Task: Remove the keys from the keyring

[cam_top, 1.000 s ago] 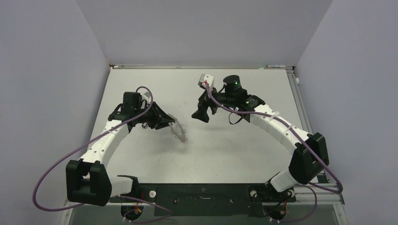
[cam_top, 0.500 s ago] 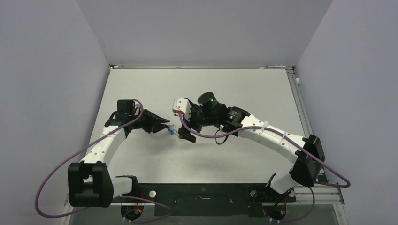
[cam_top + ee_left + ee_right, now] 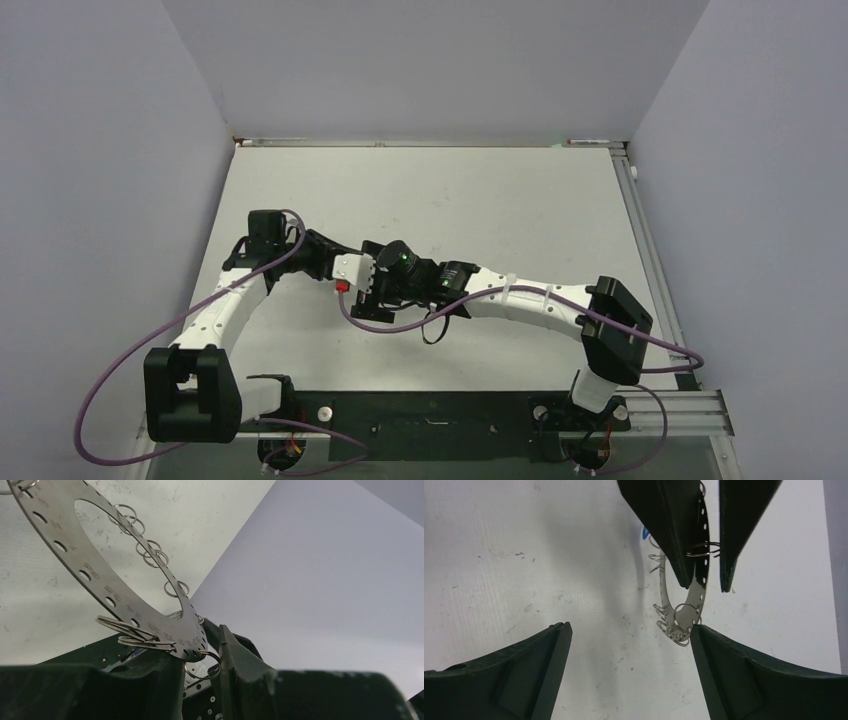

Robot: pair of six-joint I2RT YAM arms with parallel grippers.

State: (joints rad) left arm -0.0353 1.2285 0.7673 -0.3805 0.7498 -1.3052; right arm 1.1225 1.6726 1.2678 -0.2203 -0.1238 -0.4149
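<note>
Left gripper (image 3: 200, 655) pinches the keyring (image 3: 80, 555) by its rim, with one dark finger (image 3: 240, 665) beside the flat metal and wire loops bridging the gap to the other finger; the keyring is a wide, flat grey ring with a big central hole, a row of small punched holes and stamped marks along its band, and thin wire loops (image 3: 150, 550) threaded through its rim; two larger loops (image 3: 125, 629) hang just beside the place where it is held.

Seen from the right wrist, the keyring stands upright and edge-on over the pale, scuffed table (image 3: 499, 555); whether its low end touches the table cannot be told. The right gripper (image 3: 630, 627) is spread wide and faces the keyring; the keyring's bottom curve lies between the fingertips, just beside the tip of the finger (image 3: 744, 675) at the right of that view; contact there cannot be told. A blue key head (image 3: 644, 531) peeks out from behind a finger of the left gripper, next to the keyring; the other keys are too small or too hidden to make out.

From above, both arms meet over the left half of the table, about midway between its near and far edges; the left arm (image 3: 225, 300) reaches in from the near left corner; the right arm (image 3: 530, 305) stretches across from the near right corner; its white wrist camera (image 3: 352, 270) covers the keyring in that view.
</note>
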